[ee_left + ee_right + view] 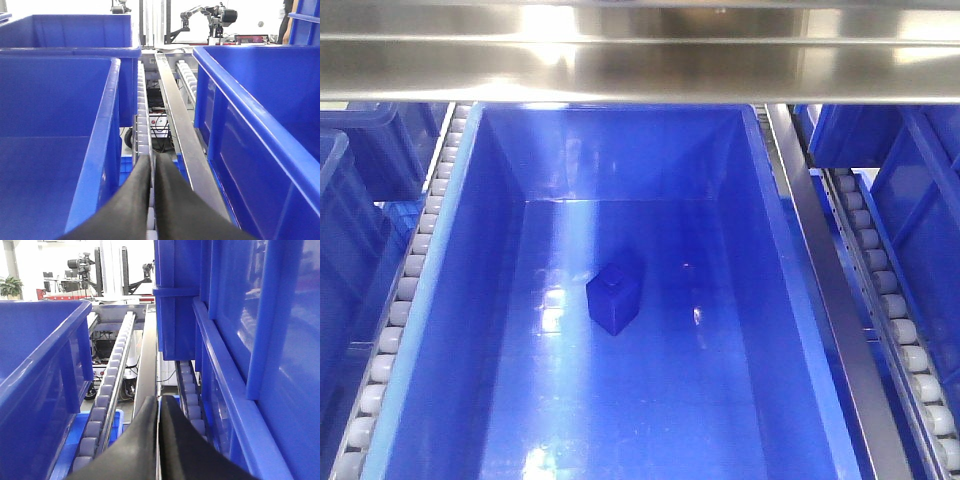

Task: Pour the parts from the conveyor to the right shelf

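While we look down from the front view, one blue part (615, 297) sits alone on the floor of a deep blue tub (800, 330), roughly in the middle, tilted a bit. That tub rests on the conveyor, between rails of white rollers (400, 300). On the left wrist view our left tool (152, 165) has its black fingers pressed together, holding nothing, right over a roller rail between two tubs. Same deal for the right tool (159, 407): fingers together, sitting above a steel rail (147, 360) beside the tubs.
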You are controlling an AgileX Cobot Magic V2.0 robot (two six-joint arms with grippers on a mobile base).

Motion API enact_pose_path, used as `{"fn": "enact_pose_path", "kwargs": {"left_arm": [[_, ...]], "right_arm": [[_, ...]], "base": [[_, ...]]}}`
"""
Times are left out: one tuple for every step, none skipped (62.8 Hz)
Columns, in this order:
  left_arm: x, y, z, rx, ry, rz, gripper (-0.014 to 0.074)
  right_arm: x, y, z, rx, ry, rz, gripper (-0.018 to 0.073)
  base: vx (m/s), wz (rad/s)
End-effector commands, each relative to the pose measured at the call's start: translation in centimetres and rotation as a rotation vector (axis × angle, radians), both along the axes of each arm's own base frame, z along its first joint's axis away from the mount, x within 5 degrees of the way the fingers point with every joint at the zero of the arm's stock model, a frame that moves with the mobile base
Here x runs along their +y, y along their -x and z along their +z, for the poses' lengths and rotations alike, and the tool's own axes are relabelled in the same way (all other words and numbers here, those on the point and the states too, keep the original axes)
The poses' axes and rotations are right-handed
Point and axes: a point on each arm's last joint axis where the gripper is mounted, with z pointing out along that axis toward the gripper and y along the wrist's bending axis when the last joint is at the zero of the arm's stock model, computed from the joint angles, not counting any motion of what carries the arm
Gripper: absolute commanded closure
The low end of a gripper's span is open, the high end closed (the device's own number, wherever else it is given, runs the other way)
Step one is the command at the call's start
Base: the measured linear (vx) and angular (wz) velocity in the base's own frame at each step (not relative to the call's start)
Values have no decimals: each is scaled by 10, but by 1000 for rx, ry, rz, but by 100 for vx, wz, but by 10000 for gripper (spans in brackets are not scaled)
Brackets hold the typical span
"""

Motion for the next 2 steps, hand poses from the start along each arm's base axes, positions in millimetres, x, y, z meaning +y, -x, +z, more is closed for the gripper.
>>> {"fn": "enact_pose_path", "kwargs": {"left_arm": [[0,0,-4,-52,13,-1,603],[0,0,-4,-52,13,-1,603]], "right_arm": [[0,0,2,-70,7,2,569],[0,0,2,-70,7,2,569]], "base": [[0,0],[0,0]]}}
